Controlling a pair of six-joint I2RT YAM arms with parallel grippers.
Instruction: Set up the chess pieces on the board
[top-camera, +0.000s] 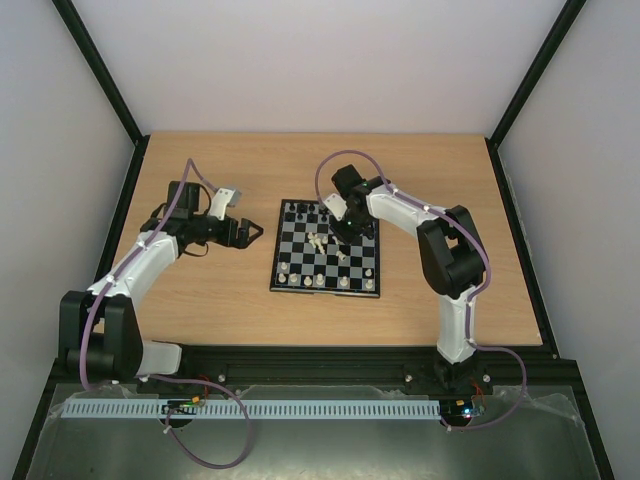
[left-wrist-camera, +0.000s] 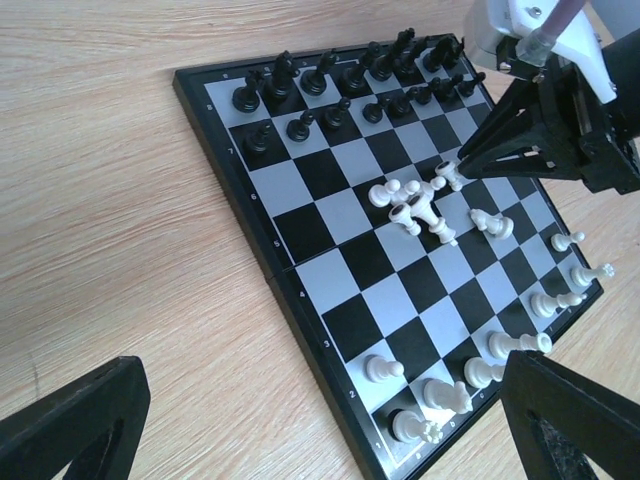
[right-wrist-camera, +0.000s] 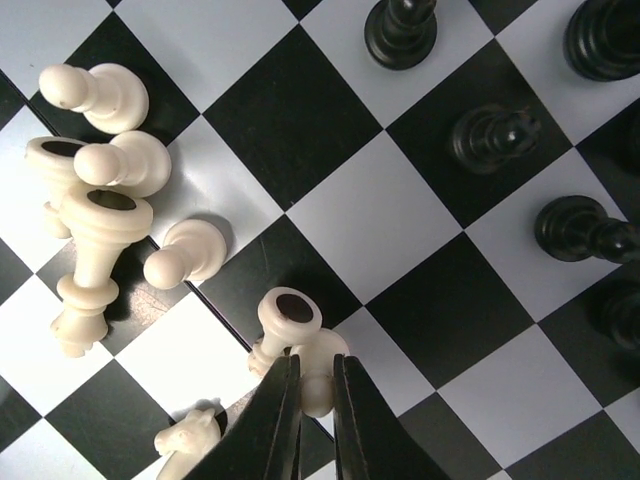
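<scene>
Two ranks of black pieces stand upright along the far edge of the board, in tidy rows. Cream pieces stand upright in a looser line along the opposite edge, some squares there unfilled. Mid-board: a small heap of toppled cream pieces, lying on their sides across several squares, some touching one another, hollow bases showing. Nothing lies off the board in any view.

Board sits flat near the middle of the wooden table, between the two arms.

Right gripper is down over the board just beside the heap, fingers drawn nearly together and pinching one cream piece at their tips. Another toppled piece touches it.

Left gripper hovers over the table just left of the board, fingers spread wide, holding nothing.
</scene>
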